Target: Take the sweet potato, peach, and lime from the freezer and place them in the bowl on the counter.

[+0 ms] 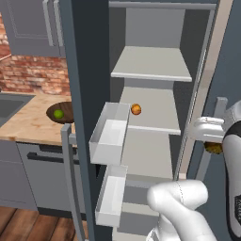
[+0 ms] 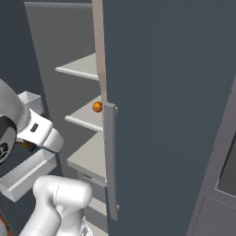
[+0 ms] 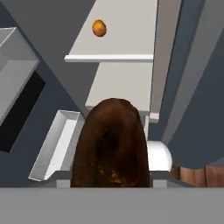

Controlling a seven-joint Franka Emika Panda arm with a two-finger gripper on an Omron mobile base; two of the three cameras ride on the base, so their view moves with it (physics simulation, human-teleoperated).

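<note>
One peach (image 1: 136, 109) sat on a middle freezer (image 1: 155, 70) shelf, centre of the left base view. One lime (image 1: 58, 113) lay in the one bowl (image 1: 66, 107) at left, on the tan counter (image 1: 28, 122) below red brick. One sweet potato (image 3: 111, 146) was clenched in the gripper (image 1: 212, 147) at right. Two white door bins hung open.

Sweet potato (image 3: 111, 146) (lower end cut off), fingertips hidden behind.

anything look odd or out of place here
Nothing stands out. The lime sits in the bowl, the peach rests on a freezer shelf, and the claw is shut on the sweet potato.
</note>
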